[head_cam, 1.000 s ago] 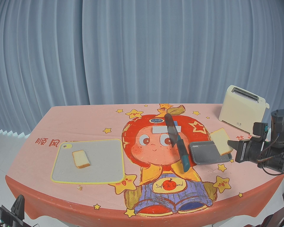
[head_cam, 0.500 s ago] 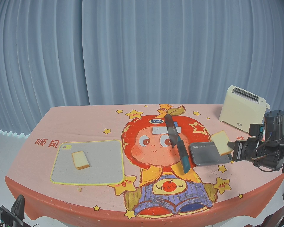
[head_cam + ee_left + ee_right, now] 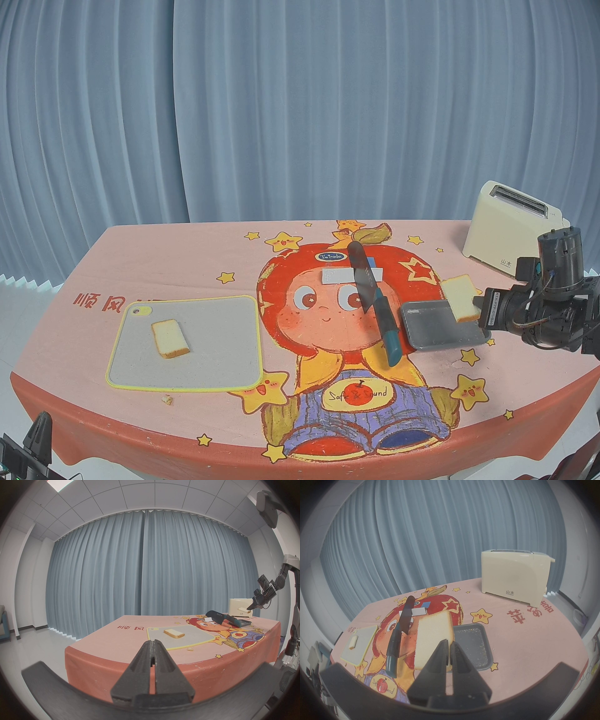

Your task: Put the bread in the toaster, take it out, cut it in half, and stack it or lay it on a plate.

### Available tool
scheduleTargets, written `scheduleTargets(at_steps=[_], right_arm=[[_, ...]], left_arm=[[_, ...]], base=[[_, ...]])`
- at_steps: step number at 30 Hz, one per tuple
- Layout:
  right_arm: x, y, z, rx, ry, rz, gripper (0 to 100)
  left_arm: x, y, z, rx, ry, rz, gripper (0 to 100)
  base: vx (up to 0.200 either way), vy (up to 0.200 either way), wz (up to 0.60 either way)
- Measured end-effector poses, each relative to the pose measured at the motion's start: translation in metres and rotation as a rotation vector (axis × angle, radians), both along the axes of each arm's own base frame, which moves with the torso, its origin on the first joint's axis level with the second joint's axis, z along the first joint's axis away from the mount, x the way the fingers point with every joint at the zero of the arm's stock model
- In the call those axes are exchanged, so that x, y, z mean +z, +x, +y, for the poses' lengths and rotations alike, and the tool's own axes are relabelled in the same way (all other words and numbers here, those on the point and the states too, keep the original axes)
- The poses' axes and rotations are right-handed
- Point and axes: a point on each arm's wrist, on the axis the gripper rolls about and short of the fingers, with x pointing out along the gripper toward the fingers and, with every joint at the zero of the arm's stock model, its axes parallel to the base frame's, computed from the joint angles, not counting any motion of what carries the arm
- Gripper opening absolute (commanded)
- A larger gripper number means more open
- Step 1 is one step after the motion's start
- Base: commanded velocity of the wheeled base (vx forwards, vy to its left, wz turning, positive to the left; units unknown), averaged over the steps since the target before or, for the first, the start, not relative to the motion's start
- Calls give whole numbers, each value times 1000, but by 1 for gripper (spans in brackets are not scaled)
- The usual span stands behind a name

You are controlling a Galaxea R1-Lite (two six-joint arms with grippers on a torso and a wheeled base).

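Two breads showed from the head: a slice [image 3: 461, 297] pinched in my right gripper [image 3: 478, 304] at the plate [image 3: 437, 326] edge near the toaster [image 3: 512, 228], and a piece [image 3: 169, 338] on the board [image 3: 212, 356]. From the left wrist, my left gripper [image 3: 153, 643] sat clenched on nothing. From the right wrist, the slice stood upright.

My right gripper [image 3: 449, 644] covers the lower edge of the bread slice [image 3: 433, 633] (contact line concealed); the slice hides part of the plate [image 3: 475, 644].
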Motion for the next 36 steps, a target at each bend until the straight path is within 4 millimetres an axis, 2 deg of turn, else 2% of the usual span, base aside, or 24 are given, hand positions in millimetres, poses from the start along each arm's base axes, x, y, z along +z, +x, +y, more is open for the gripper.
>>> scheduleTargets(at_steps=[13, 17, 36], right_arm=[[-17, 23, 8, -29, 14, 65, 0], [-20, 31, 9, -37, 28, 33, 0], [-41, 39, 10, -56, 0, 80, 0]], left_arm=[[0, 0, 0, 0, 0, 0, 0], [0, 0, 0, 0, 0, 0, 0], [0, 0, 0, 0, 0, 0, 0]], base=[[0, 0, 0], [0, 0, 0], [0, 0, 0]])
